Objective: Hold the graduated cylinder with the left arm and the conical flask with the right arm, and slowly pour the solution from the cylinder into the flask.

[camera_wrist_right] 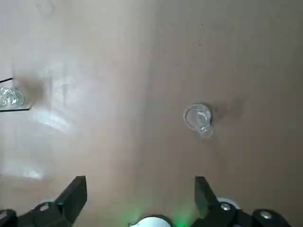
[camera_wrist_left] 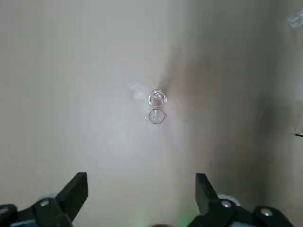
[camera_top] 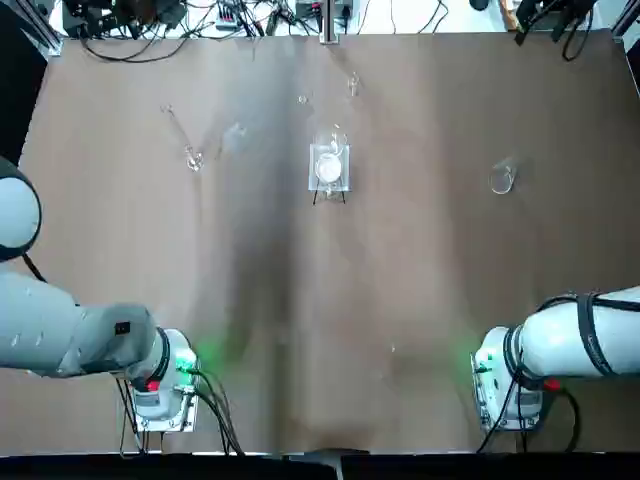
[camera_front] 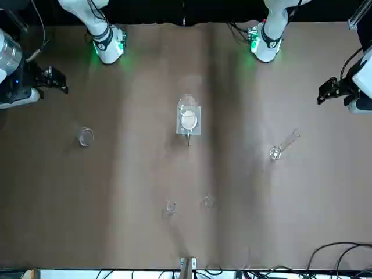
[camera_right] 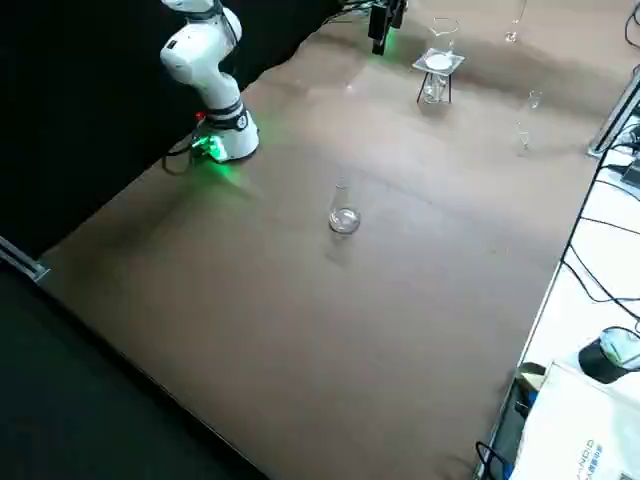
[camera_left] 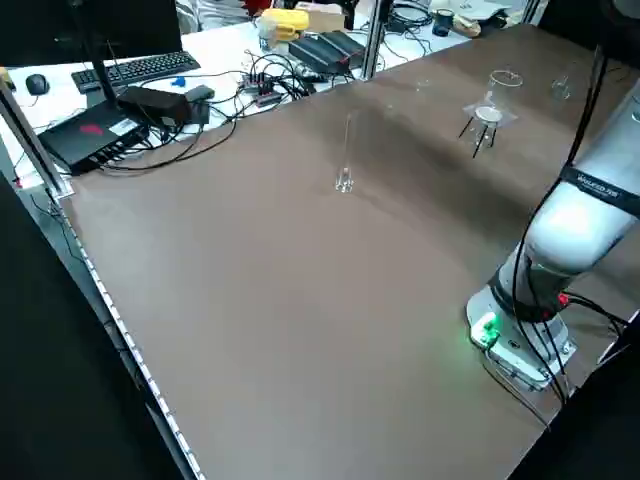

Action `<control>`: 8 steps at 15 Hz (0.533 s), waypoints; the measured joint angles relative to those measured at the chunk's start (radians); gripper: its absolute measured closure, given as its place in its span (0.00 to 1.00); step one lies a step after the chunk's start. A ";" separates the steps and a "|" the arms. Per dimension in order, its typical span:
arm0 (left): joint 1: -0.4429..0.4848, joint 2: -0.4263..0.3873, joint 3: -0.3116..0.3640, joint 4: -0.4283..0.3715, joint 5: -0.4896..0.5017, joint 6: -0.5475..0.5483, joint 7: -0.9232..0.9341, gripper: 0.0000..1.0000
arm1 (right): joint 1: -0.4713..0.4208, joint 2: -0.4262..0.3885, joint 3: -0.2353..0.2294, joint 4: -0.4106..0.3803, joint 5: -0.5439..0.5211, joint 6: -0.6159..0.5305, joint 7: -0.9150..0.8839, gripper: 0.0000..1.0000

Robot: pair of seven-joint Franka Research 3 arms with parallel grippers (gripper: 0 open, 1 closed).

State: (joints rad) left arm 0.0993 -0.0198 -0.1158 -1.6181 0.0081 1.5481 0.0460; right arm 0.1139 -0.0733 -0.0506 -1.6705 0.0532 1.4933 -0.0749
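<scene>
Nothing is grasped yet — graduated cylinder [camera_top: 181, 139] stands far left, conical flask [camera_top: 502, 178] far right, well apart. Left gripper [camera_wrist_left: 142, 196] and right gripper [camera_wrist_right: 141, 196] hover wide open, empty — grasping and pouring remain.

- Brown table [camera_top: 400, 300], bare over most of its surface.
- Glass vessel with a white disc in a square frame [camera_top: 329, 168], standing upright near the table's middle on thin dark legs.
- Two small clear glass pieces [camera_front: 169, 208] [camera_front: 208, 201], near each other, beyond the framed vessel toward the far edge.
- Black keyboard [camera_left: 140, 68], mouse [camera_left: 37, 84] and tangled cables [camera_left: 265, 80] on a white desk past the table.
</scene>
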 joint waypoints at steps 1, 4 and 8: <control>0.000 0.000 0.000 0.000 0.000 0.000 0.000 0.00 | 0.000 0.001 0.000 0.000 0.000 0.000 0.000 0.00; 0.000 0.000 0.000 0.000 0.000 0.000 -0.002 0.00 | 0.000 0.012 0.000 -0.001 0.001 0.032 0.000 0.00; 0.031 0.001 0.009 0.000 -0.005 0.000 -0.037 0.00 | 0.008 0.034 0.001 -0.001 0.001 0.061 0.000 0.00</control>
State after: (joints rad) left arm 0.1305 -0.0193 -0.1071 -1.6182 0.0034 1.5482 0.0086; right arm 0.1223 -0.0395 -0.0497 -1.6713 0.0543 1.5547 -0.0749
